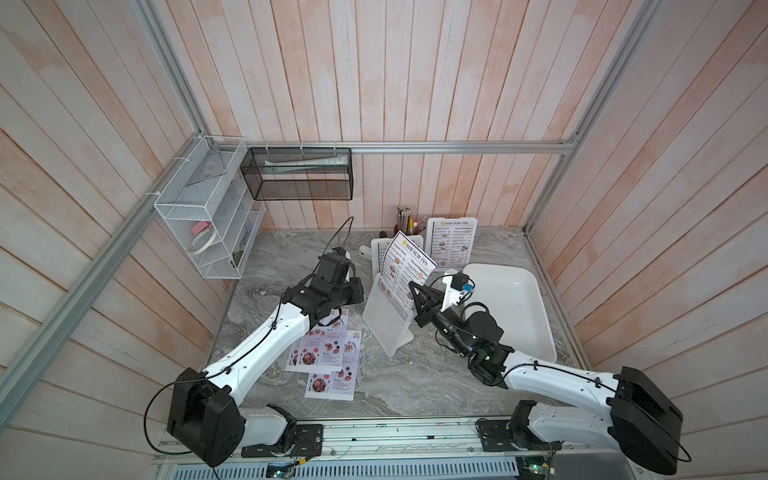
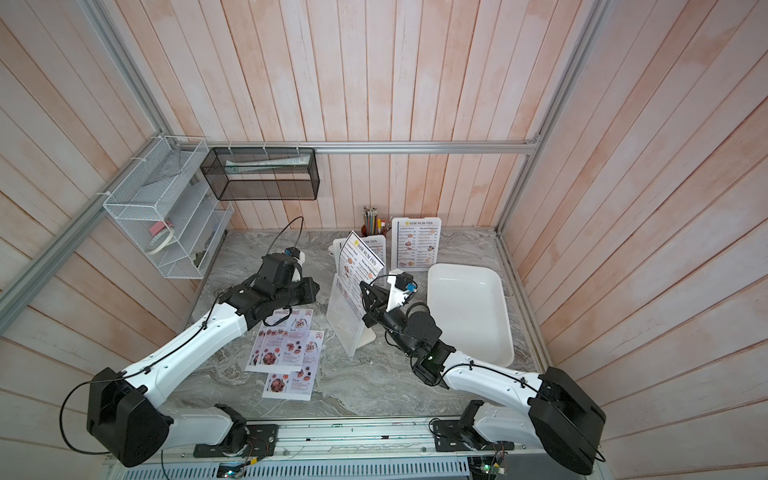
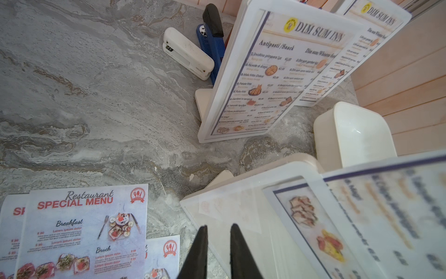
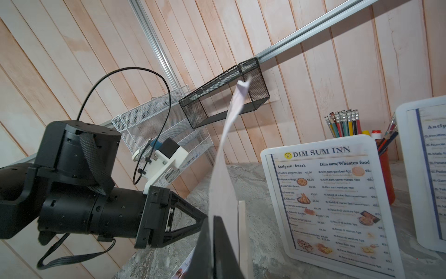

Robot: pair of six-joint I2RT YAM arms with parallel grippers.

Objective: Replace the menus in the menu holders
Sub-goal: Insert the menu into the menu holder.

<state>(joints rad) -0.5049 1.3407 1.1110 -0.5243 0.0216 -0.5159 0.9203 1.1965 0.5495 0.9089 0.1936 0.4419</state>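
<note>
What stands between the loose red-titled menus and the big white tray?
In both top views, a white menu holder stands there, a blue-bordered menu sticking out of its top, pinched by the right claw.

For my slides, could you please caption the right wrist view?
Right pincer holds a menu sheet; filled holders behind.

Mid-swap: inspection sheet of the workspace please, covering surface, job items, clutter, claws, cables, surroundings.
Surface: marble tabletop, nothing spilled.
Job's things: near holder has its Dim Sum Inn sheet part-way out; middle holder and far holder hold Dim Sum Inn menus; Special Menu sheets lie flat, overlapping.
Clutter: white tray, staplers, pencil cup.
Grippers: right claw shut on that sheet; left claw at near holder's edge, grip unclear.
Cables: black cable arcs over left wrist, unsnagged.
Surroundings: plank walls, white wire rack, black mesh basket.
</note>
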